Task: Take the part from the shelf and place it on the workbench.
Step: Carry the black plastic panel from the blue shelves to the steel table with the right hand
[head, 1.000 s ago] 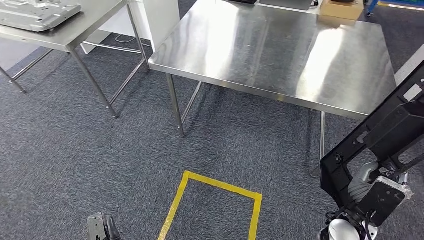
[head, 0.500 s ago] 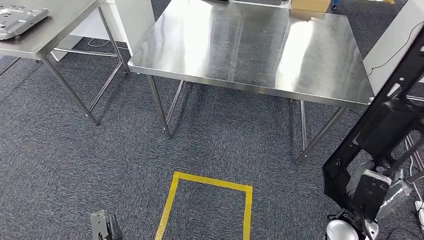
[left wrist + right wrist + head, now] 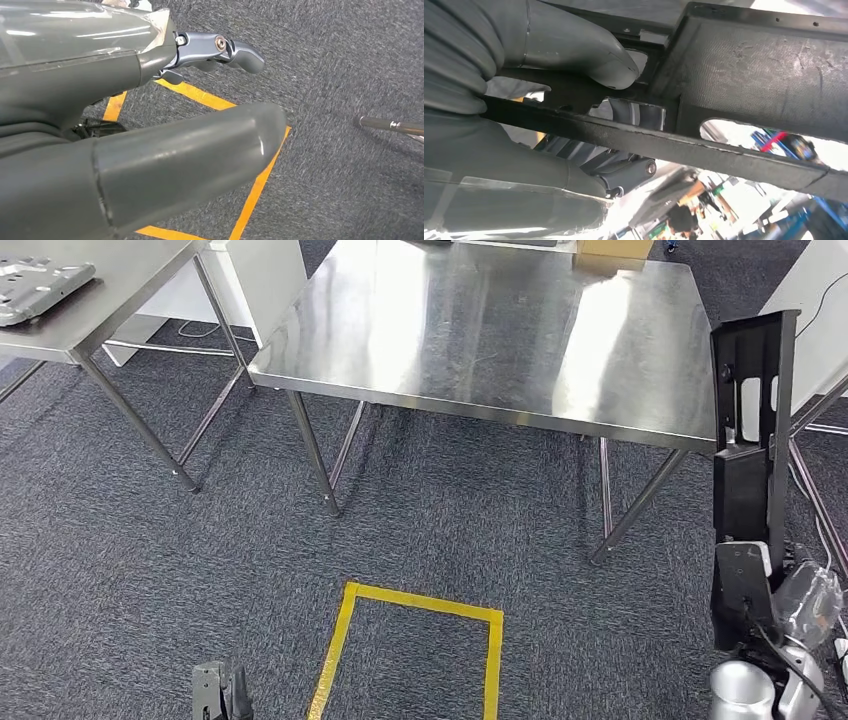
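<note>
part [image 3: 752,430]: black, flat, cut-out frame, stood upright at the right edge of the head view, just beside the workbench's right side, not on it yet
right hand [image 3: 549,100]: clamped onto the part, thumb over one bar, darker fingers [image 3: 624,172] curled underneath; close-up grip seen from the right wrist, barely hinted at in the head view, low under the part [image 3: 790,605]
part up close [image 3: 749,75]: textured black surface with rough edges and long slots, plus small holes near one edge
left hand [image 3: 150,125]: hung loose over the carpet, grasped nothing, thumb and fingers [image 3: 235,50] apart; tip of it poked in at the bottom of the head view [image 3: 220,695]
workbench [image 3: 480,330]: shiny steel top, on thin steel legs
yellow tape box [image 3: 415,640]: on the grey carpet in front of the workbench, also caught under the left hand [image 3: 260,175]
second steel table [image 3: 110,295]: off to the left, with a grey metal plate [image 3: 40,282] lying on it
cardboard box [image 3: 615,248]: at the workbench's far edge
writing: couldn't read any
</note>
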